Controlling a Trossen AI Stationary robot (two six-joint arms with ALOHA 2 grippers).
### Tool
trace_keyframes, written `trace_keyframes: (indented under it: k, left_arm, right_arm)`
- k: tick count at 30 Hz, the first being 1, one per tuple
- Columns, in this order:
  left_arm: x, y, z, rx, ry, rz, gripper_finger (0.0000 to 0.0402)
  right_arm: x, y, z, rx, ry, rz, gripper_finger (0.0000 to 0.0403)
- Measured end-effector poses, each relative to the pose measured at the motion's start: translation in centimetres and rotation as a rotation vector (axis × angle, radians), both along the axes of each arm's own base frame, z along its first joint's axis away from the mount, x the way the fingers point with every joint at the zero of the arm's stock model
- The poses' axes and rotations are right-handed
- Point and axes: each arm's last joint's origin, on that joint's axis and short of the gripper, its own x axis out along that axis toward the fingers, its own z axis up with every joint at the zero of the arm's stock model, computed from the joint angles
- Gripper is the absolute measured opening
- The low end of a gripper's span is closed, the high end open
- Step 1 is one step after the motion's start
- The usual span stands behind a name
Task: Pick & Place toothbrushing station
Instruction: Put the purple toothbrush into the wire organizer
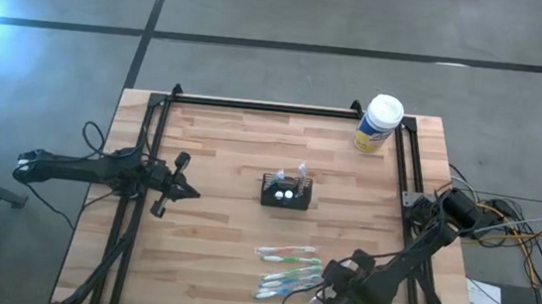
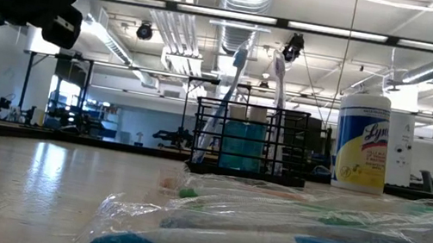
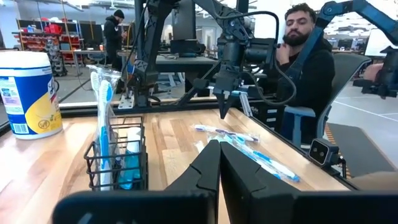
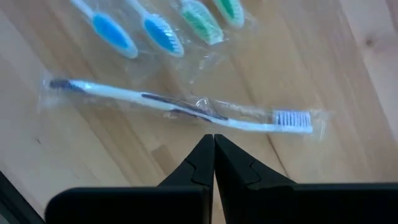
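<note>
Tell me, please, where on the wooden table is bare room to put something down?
Free: the wide strip between the black mesh caddy and the left gripper; also the far edge left of the yellow canister with white lid. Crowded: the near side, where wrapped toothbrushes lie beside the right gripper, whose fingers are shut.

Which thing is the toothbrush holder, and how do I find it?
Look at the wooden table and go to its middle. There sits the toothbrushing station, a small black wire box with two toothbrushes standing up in it. The wrapped toothbrushes nearby lie flat in plastic, and the yellow canister in the corner is taller with a white lid.
</note>
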Motion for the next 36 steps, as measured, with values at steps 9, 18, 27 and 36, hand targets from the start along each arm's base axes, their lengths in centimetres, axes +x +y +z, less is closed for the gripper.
trace_keyframes:
  k: [9,18,27,36]
  left_arm:
    - [0.0,0.0,0.0,-0.001,0.001,0.007,0.0006]
    - [0.0,0.1,0.0,-0.019,0.004,0.020,0.0012]
    - [0.0,0.1,-0.1,-0.040,0.017,0.023,0.0010]
    - [0.0,0.1,-0.4,-0.040,0.056,0.020,0.0012]
  right_arm:
    - [0.0,-1.0,0.0,-0.062,0.068,0.087,0.0009]
    - [-1.5,-0.6,-0.5,0.025,0.141,-0.311,0.0009]
    - [-0.9,0.1,-0.5,0.103,0.020,-0.511,0.0057]
    - [0.1,0.1,-0.5,0.208,-0.023,-0.801,0.0173]
